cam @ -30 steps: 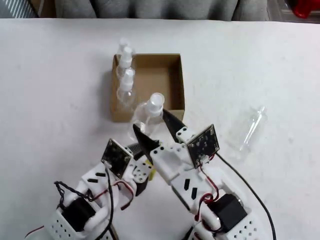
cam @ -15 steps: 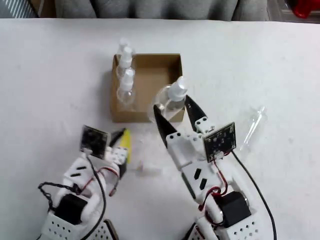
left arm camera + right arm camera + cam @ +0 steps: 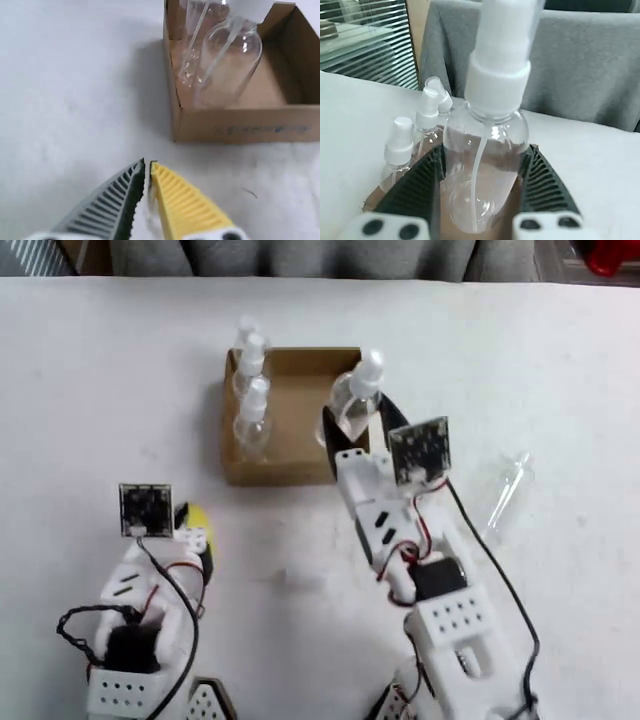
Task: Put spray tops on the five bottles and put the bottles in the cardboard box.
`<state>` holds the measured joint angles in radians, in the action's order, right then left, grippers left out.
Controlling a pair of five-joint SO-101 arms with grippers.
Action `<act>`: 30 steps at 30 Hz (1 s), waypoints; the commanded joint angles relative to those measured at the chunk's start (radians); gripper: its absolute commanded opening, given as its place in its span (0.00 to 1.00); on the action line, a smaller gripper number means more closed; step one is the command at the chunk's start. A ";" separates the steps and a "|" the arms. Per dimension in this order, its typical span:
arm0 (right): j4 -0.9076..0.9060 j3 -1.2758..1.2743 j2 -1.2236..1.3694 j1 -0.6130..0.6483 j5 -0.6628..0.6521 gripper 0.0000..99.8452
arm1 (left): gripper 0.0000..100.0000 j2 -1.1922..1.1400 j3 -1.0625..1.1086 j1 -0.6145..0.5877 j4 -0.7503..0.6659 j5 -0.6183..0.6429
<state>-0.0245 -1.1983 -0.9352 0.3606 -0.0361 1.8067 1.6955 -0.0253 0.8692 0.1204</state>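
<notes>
1. Clasping a capped bottle (image 3: 485, 145) upright: right gripper (image 3: 357, 418), over the box's (image 3: 290, 475) right side.
2. Clenched, empty: left gripper (image 3: 148, 165), near the box's front wall.
3. Standing along the box's left wall: three bottles (image 3: 250, 400), capped.

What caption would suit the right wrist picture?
Right pincer holds a capped spray bottle over the cardboard box beside three bottles already inside.

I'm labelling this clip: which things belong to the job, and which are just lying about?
Job: cardboard box; three capped bottles standing in it; fourth bottle, capped, in the right gripper over the box; fifth bottle lying on the table.
Lying about: red thing and grey chairs beyond the table.
</notes>
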 commanded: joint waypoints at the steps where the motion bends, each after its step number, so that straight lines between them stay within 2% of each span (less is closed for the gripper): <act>1: 0.050 0.114 0.111 -0.013 -0.008 0.01 | 0.02 0.015 -0.003 -0.059 -0.026 -0.092; 10: 0.156 0.299 0.403 -0.038 -0.011 0.01 | 0.02 0.013 -0.003 -0.076 0.055 -0.210; 30: 0.306 0.640 0.921 -0.067 -0.014 0.01 | 0.02 0.013 -0.003 -0.074 0.057 -0.209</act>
<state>0.2547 -0.6521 -0.0269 0.3038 -0.0361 1.8067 1.6955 -0.0898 0.9229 -0.0760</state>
